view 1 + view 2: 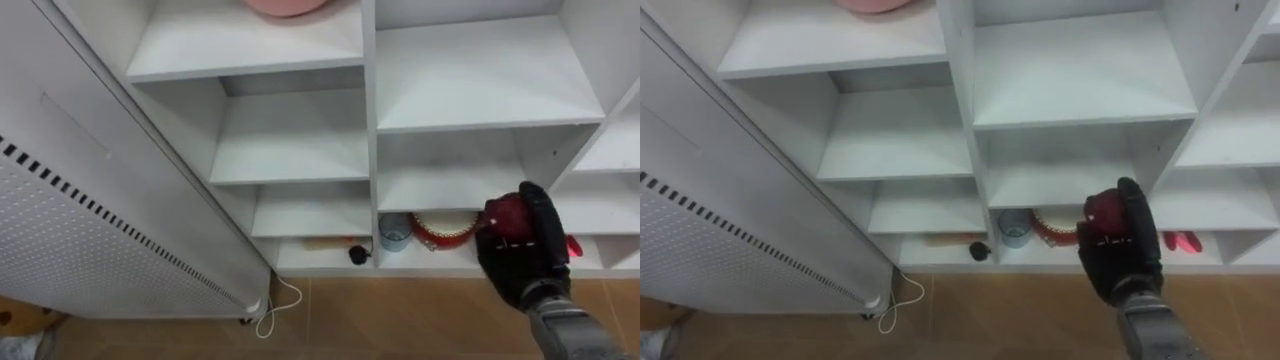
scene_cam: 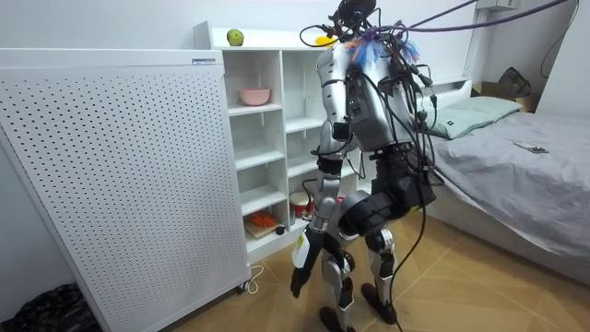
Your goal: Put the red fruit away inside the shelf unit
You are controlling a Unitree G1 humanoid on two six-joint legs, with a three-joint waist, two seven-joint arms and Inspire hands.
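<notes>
dark red fruit (image 1: 506, 214) | in right robot hand (image 1: 527, 256) | low before closet (image 1: 370, 110)

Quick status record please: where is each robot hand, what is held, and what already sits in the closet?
right robot hand: curled round a dark red fruit, in front of the bottom shelf
left robot hand: hangs low by the legs
closet: white, open compartments
bottom shelf: blue cup, red round container
upper shelf: pink bowl
closet top: green fruit, yellow fruit
robot: bent forward at the closet
</notes>
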